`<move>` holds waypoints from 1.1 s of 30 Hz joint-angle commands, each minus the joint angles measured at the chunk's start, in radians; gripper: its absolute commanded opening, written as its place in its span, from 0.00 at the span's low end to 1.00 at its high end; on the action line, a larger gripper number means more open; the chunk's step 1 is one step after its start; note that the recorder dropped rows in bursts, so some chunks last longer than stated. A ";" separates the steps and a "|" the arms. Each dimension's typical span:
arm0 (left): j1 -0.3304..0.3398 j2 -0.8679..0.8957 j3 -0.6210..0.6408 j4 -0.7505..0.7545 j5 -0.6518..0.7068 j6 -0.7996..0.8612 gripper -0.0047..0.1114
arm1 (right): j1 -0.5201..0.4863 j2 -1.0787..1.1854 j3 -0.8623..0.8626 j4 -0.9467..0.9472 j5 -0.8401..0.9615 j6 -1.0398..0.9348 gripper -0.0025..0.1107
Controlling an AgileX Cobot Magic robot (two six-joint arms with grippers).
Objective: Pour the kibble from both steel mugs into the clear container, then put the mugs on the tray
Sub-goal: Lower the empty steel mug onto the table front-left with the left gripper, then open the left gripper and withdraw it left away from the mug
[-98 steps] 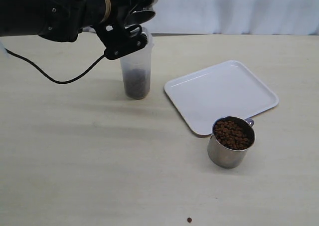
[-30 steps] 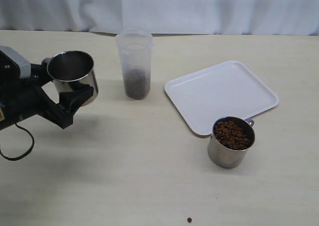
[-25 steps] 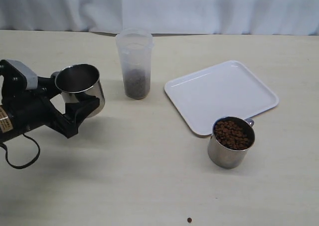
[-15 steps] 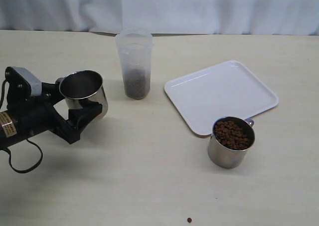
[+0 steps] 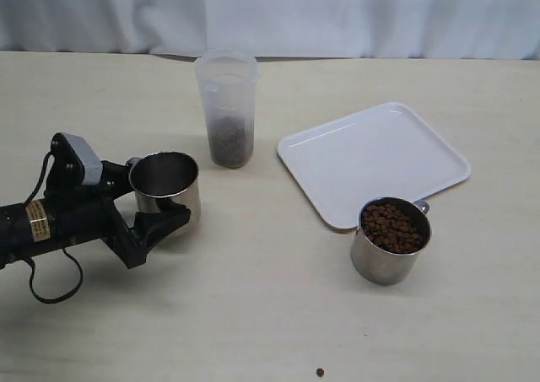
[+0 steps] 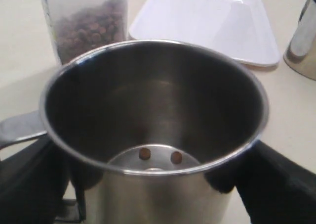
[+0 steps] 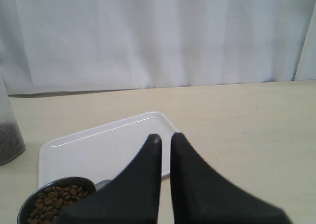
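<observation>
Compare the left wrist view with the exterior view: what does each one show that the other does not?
Only the left wrist view looks into the held mug: two pellets lie on its bottom. Only the exterior view shows the stray pellet on the table and the kibble filling the second mug. Both show the left claw around the held mug, the clear container partly filled, the tray, and the second mug's side.
</observation>
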 commanded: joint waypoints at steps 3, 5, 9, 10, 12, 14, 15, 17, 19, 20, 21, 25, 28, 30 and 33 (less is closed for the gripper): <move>-0.010 0.046 -0.050 0.025 0.044 0.029 0.04 | 0.003 -0.004 0.005 -0.003 0.002 -0.004 0.07; -0.040 0.059 -0.070 0.034 0.103 0.043 0.04 | 0.003 -0.004 0.005 -0.003 0.002 -0.004 0.07; -0.078 0.059 -0.089 0.028 0.123 0.053 0.04 | 0.003 -0.004 0.005 -0.003 0.002 -0.004 0.07; -0.078 0.059 -0.089 0.014 0.125 0.053 0.04 | 0.003 -0.004 0.005 -0.003 0.002 -0.004 0.07; -0.078 0.059 -0.089 0.048 0.115 0.053 0.11 | 0.003 -0.004 0.005 -0.003 0.002 -0.004 0.07; -0.078 0.057 -0.089 0.106 0.097 0.053 0.30 | 0.003 -0.004 0.005 -0.003 0.002 -0.004 0.07; -0.078 0.055 -0.089 0.119 0.100 0.051 0.45 | 0.003 -0.004 0.005 -0.003 0.002 -0.004 0.07; -0.078 0.055 -0.087 0.134 0.102 0.044 0.63 | 0.003 -0.004 0.005 -0.003 0.002 -0.004 0.07; -0.065 0.046 -0.087 0.142 0.102 0.044 0.68 | 0.003 -0.004 0.005 -0.003 0.002 -0.004 0.07; -0.057 0.035 -0.087 0.155 0.105 0.044 0.68 | 0.003 -0.004 0.005 -0.003 0.002 -0.004 0.07; -0.043 0.025 -0.087 0.179 0.105 0.030 0.68 | 0.003 -0.004 0.005 -0.003 0.002 -0.004 0.07; 0.015 -0.012 -0.087 0.250 0.110 -0.044 0.68 | 0.003 -0.004 0.005 -0.003 0.002 -0.004 0.07; 0.085 -0.055 -0.087 0.392 0.138 -0.105 0.68 | 0.003 -0.004 0.005 -0.003 0.002 -0.004 0.07; 0.110 -0.072 -0.087 0.433 0.129 -0.146 0.68 | 0.003 -0.004 0.005 -0.003 0.002 -0.004 0.07; 0.130 -0.088 -0.087 0.501 0.124 -0.207 0.68 | 0.003 -0.004 0.005 -0.003 0.002 -0.004 0.07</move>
